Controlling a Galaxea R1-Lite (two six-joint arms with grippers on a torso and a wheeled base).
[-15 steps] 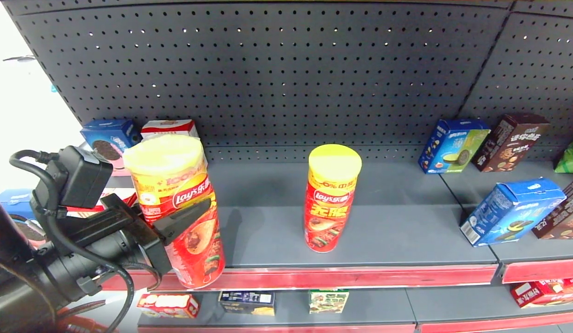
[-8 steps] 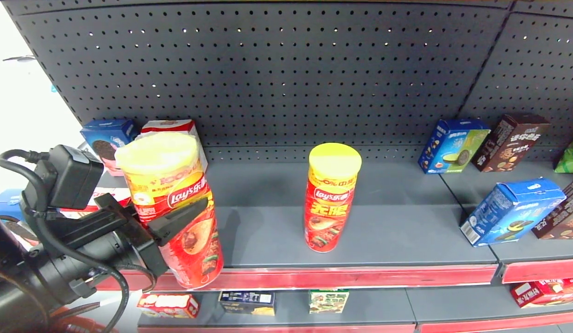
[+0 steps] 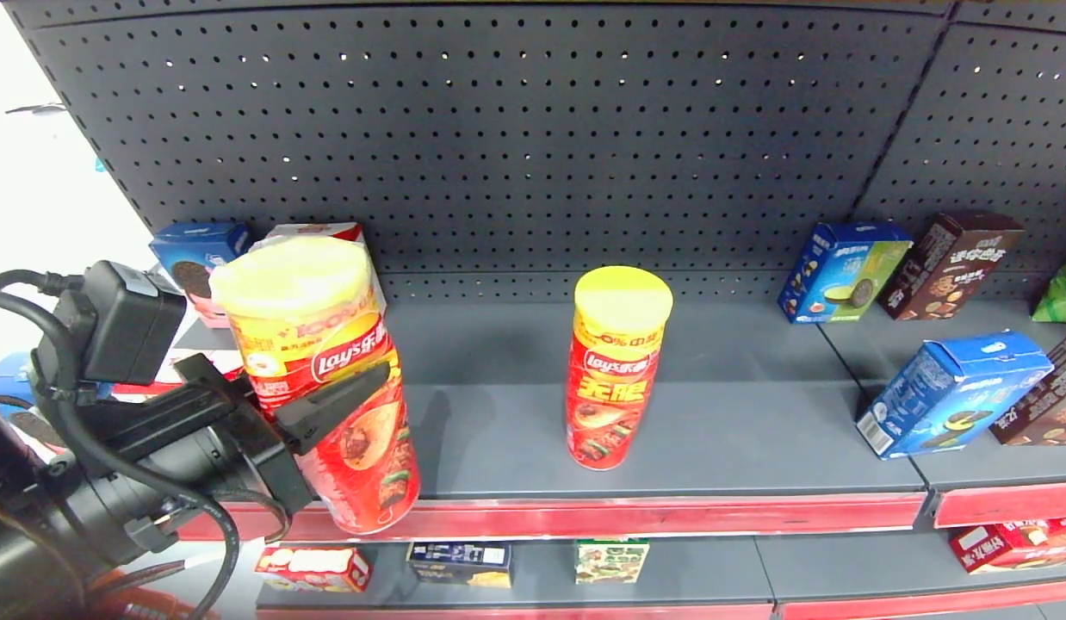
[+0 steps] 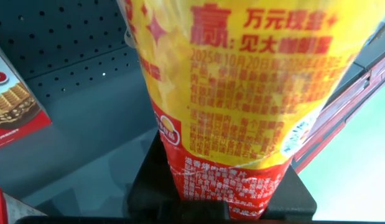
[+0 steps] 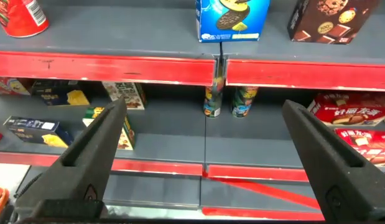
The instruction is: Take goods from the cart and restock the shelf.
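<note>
On the left, by the near red edge of the shelf (image 3: 740, 430), the left pincer (image 3: 313, 392) is clamped round the middle of a tall chips can (image 3: 361, 456), which leans a little. A second can (image 3: 619, 370) stands upright mid-shelf. The right pincer (image 5: 208, 155) is spread apart, holding nothing. I think the tall chips can is light, stiff but thin-walled and smooth, so hold its middle firmly, never crushing.
</note>
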